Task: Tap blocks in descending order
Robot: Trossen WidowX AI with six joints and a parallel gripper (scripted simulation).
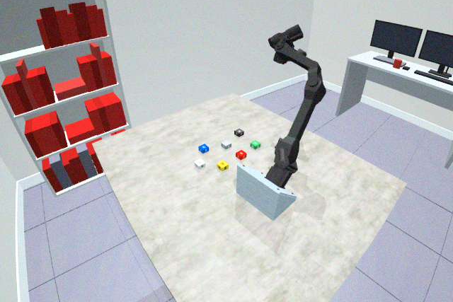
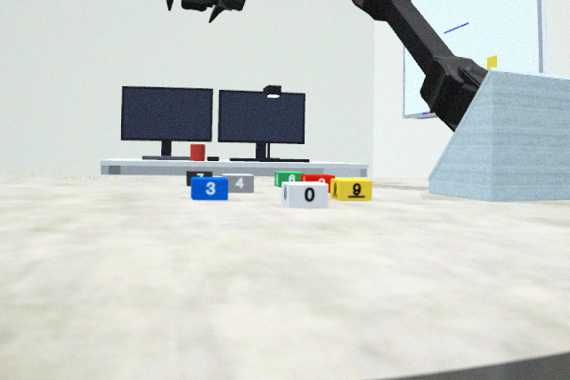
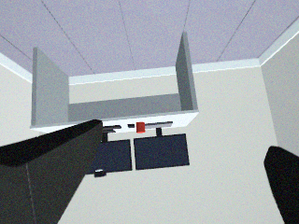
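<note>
In the exterior view the yellow block (image 1: pixel 222 165) (image 2: pixel 343 188) shows an underlined 9, the black block (image 1: pixel 238 132) (image 2: pixel 191 179) a 7, the green block (image 1: pixel 255 144) (image 2: pixel 280 179) a 6, the grey block (image 1: pixel 226 145) (image 2: pixel 248 183) a 4, the blue block (image 1: pixel 203 148) (image 2: pixel 198 190) a 3 and the white block (image 1: pixel 199 163) (image 2: pixel 297 201) a 0. The red block (image 1: pixel 241 154) (image 2: pixel 326 178) is partly hidden there; its digit is unclear. My gripper (image 2: pixel 191 15) (image 3: pixel 182 141) is open and empty, high above the table, touching no block.
The light blue wedge base (image 1: pixel 255 196) (image 2: pixel 510 146) carries the arm beside the blocks. A desk (image 1: pixel 351 83) with two monitors and a red mug (image 1: pixel 397 64) (image 2: pixel 197 152) (image 3: pixel 140 127) stands beyond the table. A shelf with red books is at the left in the top view.
</note>
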